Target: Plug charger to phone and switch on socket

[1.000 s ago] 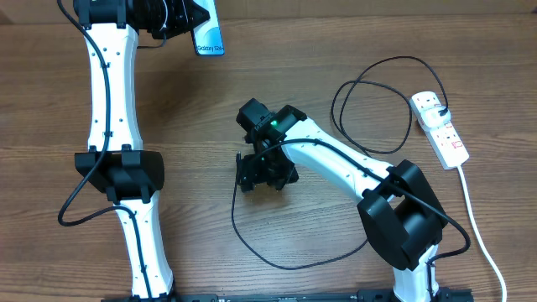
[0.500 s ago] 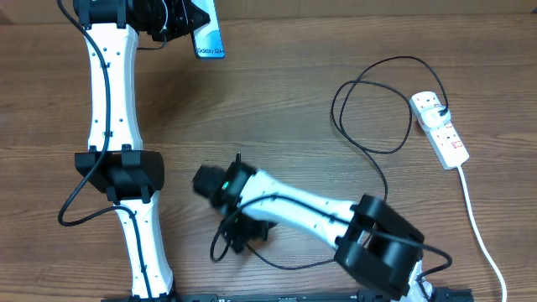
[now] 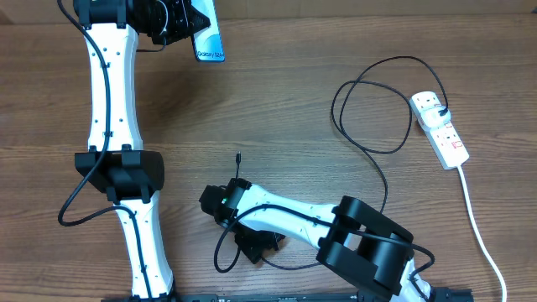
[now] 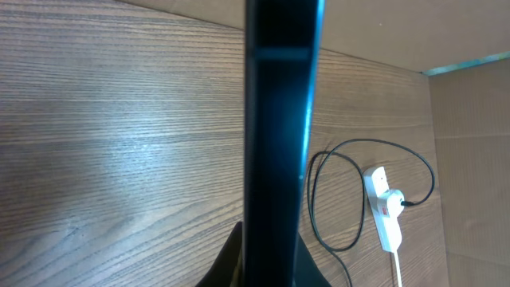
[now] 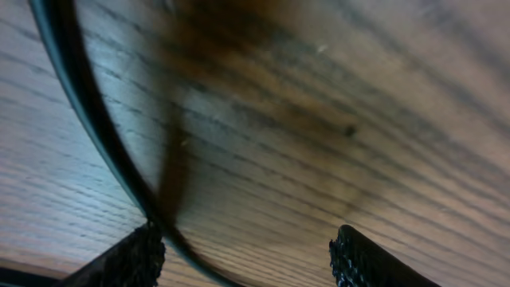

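Observation:
My left gripper [image 3: 183, 18] at the far left corner is shut on the phone [image 3: 210, 35] and holds it off the table. The left wrist view shows the phone [image 4: 279, 119] edge-on between the left gripper's fingers [image 4: 271, 267]. The charger cable [image 3: 369, 151] runs from the black plug in the socket [image 3: 440, 127] at the right, loops, and crosses to the front; its tip [image 3: 237, 156] lies free on the table. My right gripper [image 3: 256, 245] is open, low over the cable's front loop. In the right wrist view the cable [image 5: 88, 135] passes beside the left finger of that gripper [image 5: 247, 255].
The socket's thick white cord [image 3: 480, 226] runs down the right side toward the front edge. The socket [image 4: 385, 214] and cable loop also show in the left wrist view, near a cardboard wall [image 4: 470, 143]. My right arm [image 3: 302, 220] lies across the front middle.
My right arm has swung from the table's middle toward the front left and lowered. The cable's front loop has stayed in place. The left arm and phone have barely moved.

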Available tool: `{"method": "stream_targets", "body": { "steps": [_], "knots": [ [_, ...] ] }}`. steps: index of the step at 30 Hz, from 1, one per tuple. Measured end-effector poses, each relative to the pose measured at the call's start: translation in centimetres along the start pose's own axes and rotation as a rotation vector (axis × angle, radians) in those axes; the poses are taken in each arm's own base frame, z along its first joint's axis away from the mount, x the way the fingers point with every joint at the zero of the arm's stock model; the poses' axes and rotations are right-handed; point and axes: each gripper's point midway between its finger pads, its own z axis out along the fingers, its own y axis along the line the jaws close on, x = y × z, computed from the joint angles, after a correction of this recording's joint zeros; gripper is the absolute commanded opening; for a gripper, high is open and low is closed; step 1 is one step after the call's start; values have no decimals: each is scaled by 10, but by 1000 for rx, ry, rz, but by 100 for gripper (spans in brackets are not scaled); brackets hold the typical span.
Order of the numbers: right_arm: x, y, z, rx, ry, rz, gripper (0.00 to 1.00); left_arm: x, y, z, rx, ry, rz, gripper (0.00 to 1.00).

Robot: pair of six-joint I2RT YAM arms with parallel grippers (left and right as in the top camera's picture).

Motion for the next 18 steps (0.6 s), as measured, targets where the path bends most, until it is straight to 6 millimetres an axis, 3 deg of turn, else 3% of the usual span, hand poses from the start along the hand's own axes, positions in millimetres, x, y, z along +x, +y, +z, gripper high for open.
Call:
{"method": "stream_targets", "body": {
  "steps": [7,11,18],
  "knots": [
    [7,-1,1,4,34,-3,61,0,1,0,-9,-3,0,4],
    [6,8,-8,-38,43,-47,73,-1,3,0,-18,-5,0,4],
    [-2,13,-15,-61,10,-90,77,-1,4,0,-22,-6,0,4]
  ]
}}
